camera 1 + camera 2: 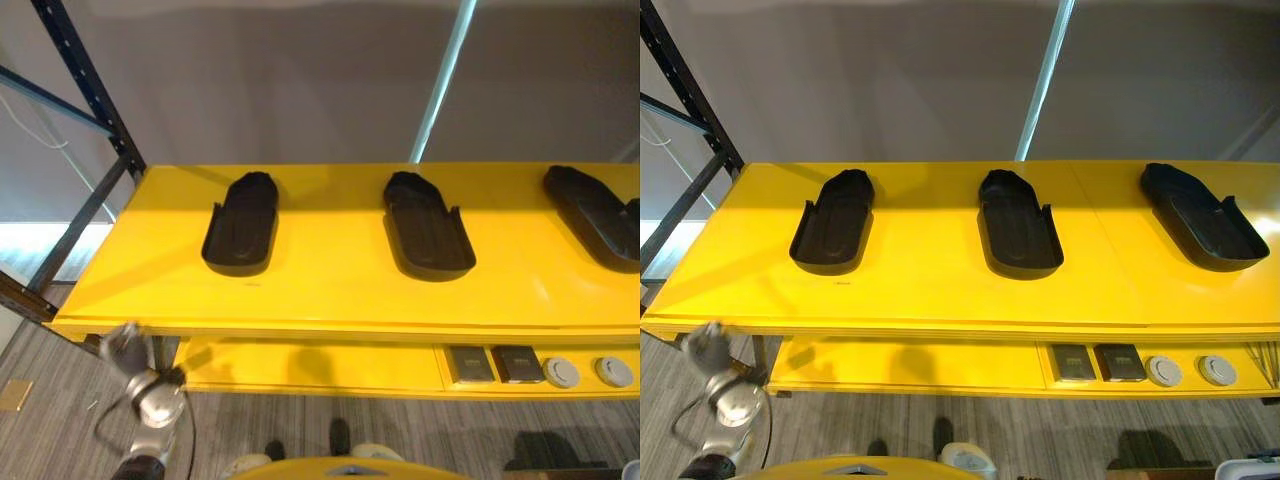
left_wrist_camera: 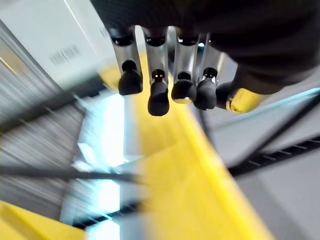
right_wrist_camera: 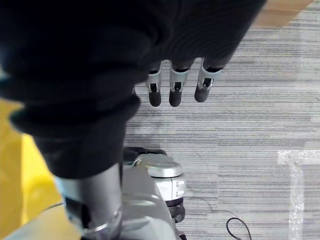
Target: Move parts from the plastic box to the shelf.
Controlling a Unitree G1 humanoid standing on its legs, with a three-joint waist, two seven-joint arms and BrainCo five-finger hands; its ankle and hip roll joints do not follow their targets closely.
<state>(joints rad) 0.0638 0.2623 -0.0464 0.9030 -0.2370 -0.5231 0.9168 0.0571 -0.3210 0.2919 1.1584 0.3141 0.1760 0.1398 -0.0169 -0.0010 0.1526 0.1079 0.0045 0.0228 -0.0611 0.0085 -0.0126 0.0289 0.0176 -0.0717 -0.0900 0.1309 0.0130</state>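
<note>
Three black moulded plastic parts (image 1: 832, 233) (image 1: 1019, 231) (image 1: 1203, 224) on yellow flat-topped shelf (image 1: 940, 290); left hand (image 2: 165, 75) & right hand (image 3: 175, 82) fingers relaxed, empty.

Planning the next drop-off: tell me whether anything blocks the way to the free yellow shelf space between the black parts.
Nothing visible does. The top of the yellow shelf is bare between the left black part, the middle black part and the right black part. The left hand and right hand hold nothing.
</note>
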